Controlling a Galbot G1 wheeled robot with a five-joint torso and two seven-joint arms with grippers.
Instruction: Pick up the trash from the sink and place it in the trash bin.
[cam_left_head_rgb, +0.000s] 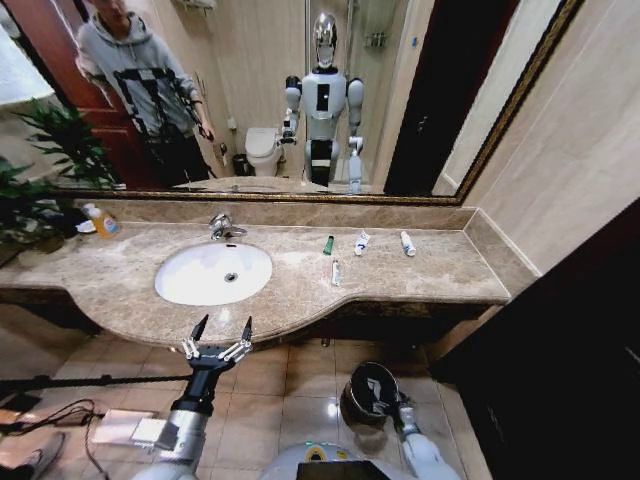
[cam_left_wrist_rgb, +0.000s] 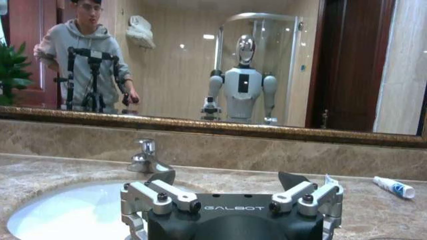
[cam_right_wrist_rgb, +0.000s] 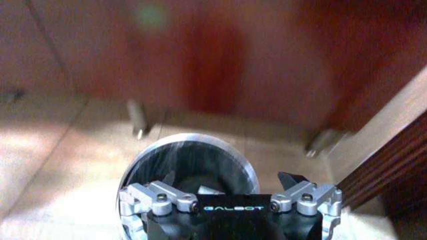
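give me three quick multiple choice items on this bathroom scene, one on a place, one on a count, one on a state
1. Where is the trash bin?
A. on the floor under the right gripper
B. on the countertop
C. in the sink

2. How many small items lie on the countertop right of the sink?
A. one
B. four
C. seven

3. How is the left gripper?
A. shut on a tube
B. open, empty
C. shut, empty

Answers: 1 A, the bin stands on the tiles; 2 B, a green tube and three white ones; 3 B, its fingers are spread with nothing between.

Marble countertop bears four tubes and a white-topped orange bottle.
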